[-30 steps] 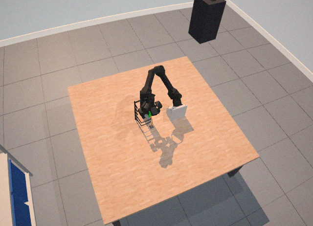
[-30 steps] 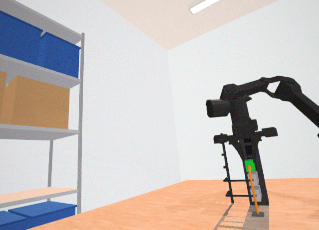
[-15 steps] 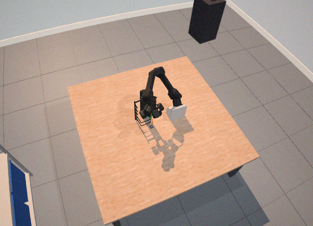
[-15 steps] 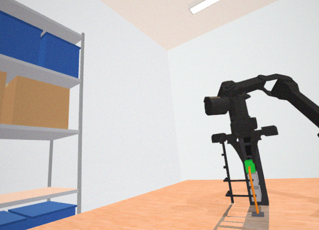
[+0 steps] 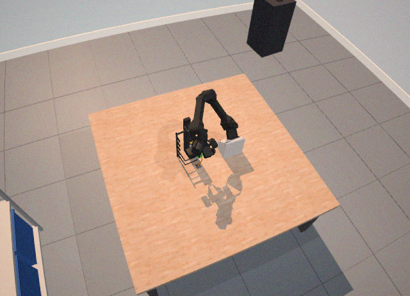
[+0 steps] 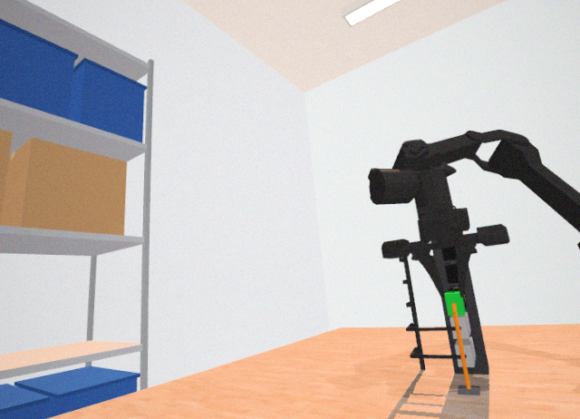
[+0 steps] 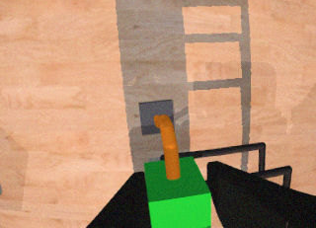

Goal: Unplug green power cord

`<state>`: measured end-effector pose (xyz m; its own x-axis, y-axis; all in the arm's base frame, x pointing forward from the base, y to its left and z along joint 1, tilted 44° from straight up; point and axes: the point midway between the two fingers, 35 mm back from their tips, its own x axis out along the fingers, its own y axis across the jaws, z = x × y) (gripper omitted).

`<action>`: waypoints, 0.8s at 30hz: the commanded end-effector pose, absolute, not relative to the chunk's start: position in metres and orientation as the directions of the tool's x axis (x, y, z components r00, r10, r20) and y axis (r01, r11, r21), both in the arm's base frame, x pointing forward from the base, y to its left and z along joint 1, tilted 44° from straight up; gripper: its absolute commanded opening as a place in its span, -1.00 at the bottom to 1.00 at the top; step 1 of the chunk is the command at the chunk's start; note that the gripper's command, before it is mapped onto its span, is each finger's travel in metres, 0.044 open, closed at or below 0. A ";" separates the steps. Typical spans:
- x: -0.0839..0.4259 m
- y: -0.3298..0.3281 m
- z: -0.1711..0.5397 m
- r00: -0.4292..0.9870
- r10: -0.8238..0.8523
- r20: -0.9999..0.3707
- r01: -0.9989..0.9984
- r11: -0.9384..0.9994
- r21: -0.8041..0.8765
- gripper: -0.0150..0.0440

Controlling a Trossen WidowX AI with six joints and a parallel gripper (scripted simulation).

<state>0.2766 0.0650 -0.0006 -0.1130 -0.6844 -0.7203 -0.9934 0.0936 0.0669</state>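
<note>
The green plug (image 5: 200, 155) (image 6: 454, 304) (image 7: 180, 212) is at the front of the tall dark power strip (image 6: 478, 349), above two grey blocks (image 6: 460, 326) (image 6: 464, 353). My gripper (image 6: 452, 295) (image 7: 176, 178) is shut on the green plug, with a black finger on each side of it in the wrist view. An orange cord (image 6: 461, 345) (image 7: 170, 148) runs from the plug's front down to a small dark plate (image 6: 468, 390) (image 7: 148, 111) on the table. The arm and fingers hide the plug's rear, so I cannot tell whether it is still seated in the strip.
A black wire frame (image 5: 177, 147) (image 6: 411, 306) (image 7: 222, 151) stands beside the strip, with bars reaching across near its lower part. A white box (image 5: 232, 148) stands on the table (image 5: 159, 239) by the arm's base. Shelves with blue bins (image 6: 110, 101) stand farther off.
</note>
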 end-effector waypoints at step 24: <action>0.281 0.115 -0.030 -0.104 -0.678 -0.728 -0.994 0.091 0.058 1.00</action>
<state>0.2793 0.1131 -0.0295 -0.1025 -0.6820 -0.7242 -0.9946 0.0816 0.0639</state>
